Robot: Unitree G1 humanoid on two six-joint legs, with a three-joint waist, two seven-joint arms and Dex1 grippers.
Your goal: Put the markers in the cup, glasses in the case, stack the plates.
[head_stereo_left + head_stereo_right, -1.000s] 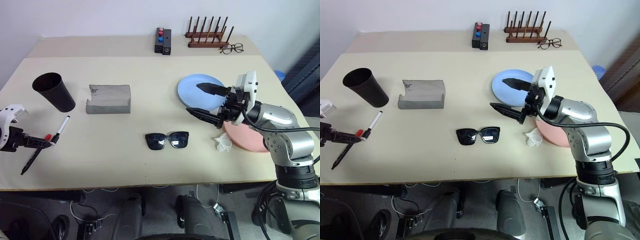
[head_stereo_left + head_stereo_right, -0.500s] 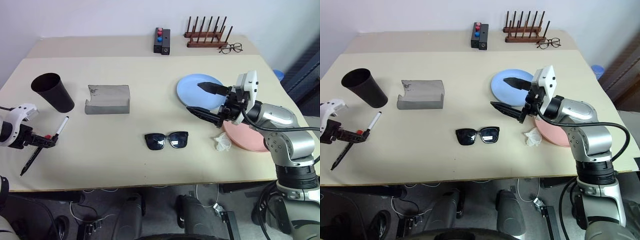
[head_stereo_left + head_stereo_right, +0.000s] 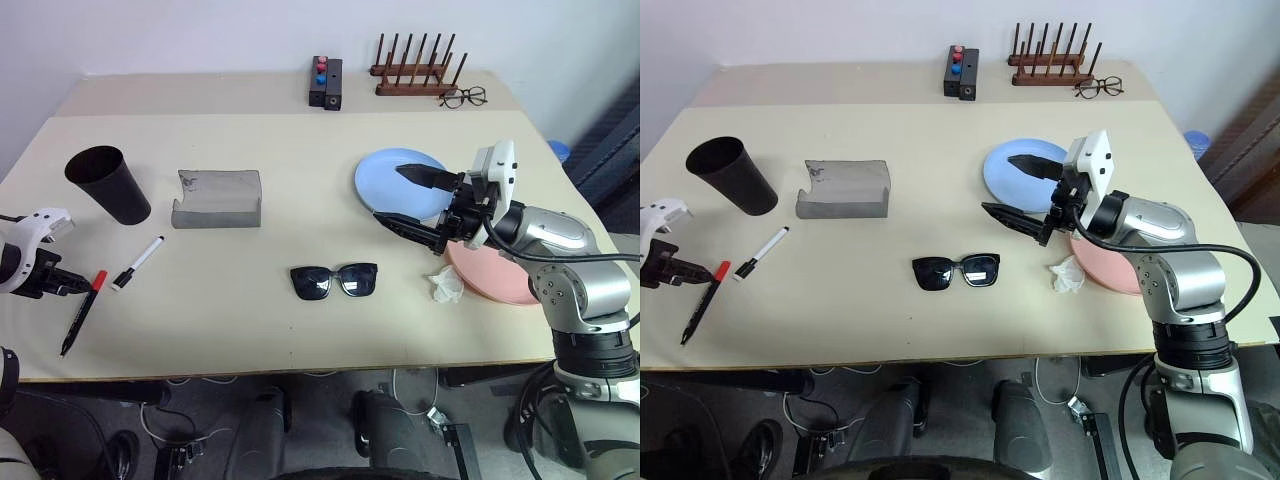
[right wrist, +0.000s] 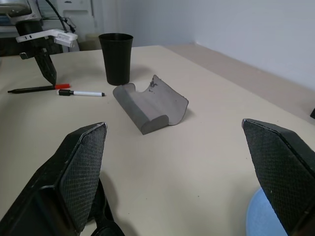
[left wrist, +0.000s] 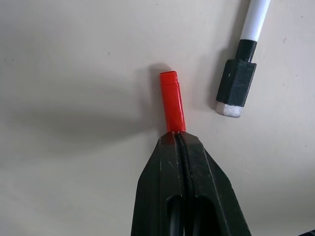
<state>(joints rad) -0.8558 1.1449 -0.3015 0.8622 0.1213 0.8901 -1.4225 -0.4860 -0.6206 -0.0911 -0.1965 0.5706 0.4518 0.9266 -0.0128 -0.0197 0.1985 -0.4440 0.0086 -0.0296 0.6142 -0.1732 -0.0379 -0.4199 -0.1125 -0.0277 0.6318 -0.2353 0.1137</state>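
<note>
Markers lie near the left edge of the table (image 3: 300, 330). The red-capped marker (image 3: 80, 312) rests flat, its dark barrel pointing toward the front edge. The left gripper (image 5: 178, 140) has its fingers pressed together at the base of the red cap; the tips do not pinch the marker. The white marker (image 3: 138, 263) lies just beside the red cap, apart from it, with its black cap end nearest.

The cup (image 3: 108, 184) stands upright near the left rear area, with the case (image 3: 217, 198) open beside it. The glasses (image 3: 334, 280) lie folded near the middle, toward the front edge.

The right gripper (image 3: 417, 200) hovers with fingers spread wide, holding nothing, over the near edge of the blue plate (image 3: 385, 175). The pink plate (image 3: 500, 280) sits near the right edge, with a crumpled white scrap (image 3: 445, 285) touching its rim.
</note>
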